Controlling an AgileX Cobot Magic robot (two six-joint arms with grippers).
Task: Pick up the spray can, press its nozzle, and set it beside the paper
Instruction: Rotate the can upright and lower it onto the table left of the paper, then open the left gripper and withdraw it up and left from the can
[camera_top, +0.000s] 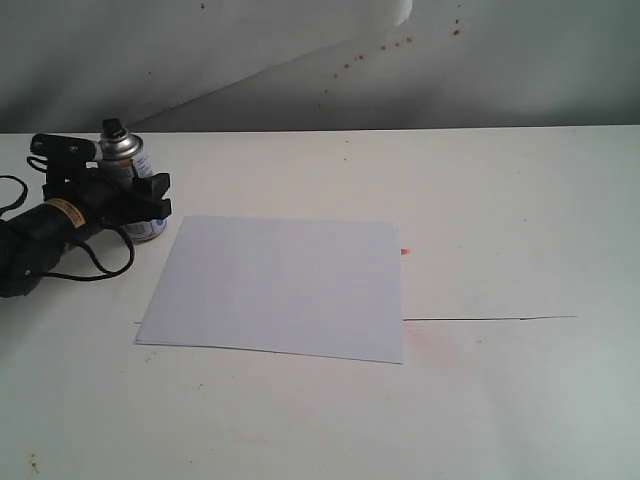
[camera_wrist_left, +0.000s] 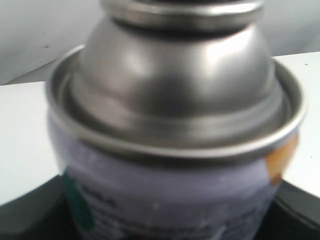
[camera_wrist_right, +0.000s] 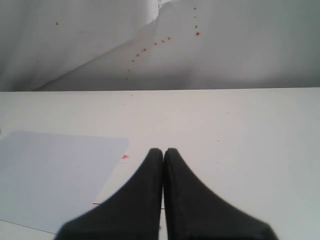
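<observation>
The spray can (camera_top: 128, 152) stands at the table's far left, a short way off the paper's (camera_top: 280, 285) far left corner. Its black nozzle (camera_top: 114, 127) tops the silver dome. My left gripper (camera_top: 140, 196) is shut on the can's labelled body, black fingers (camera_top: 152, 187) on either side. In the left wrist view the can (camera_wrist_left: 175, 110) fills the frame, dark fingers (camera_wrist_left: 30, 212) sit at its lower sides, and the nozzle is cut off. My right gripper (camera_wrist_right: 163, 151) is shut on nothing, over bare table beside the paper (camera_wrist_right: 50, 175); the exterior view does not show it.
A small red mark (camera_top: 405, 251) lies on the table just off the paper's far right corner. A thin dark line (camera_top: 490, 319) runs rightward from the paper's right edge. A grey wall with brownish spots (camera_top: 395, 43) backs the table.
</observation>
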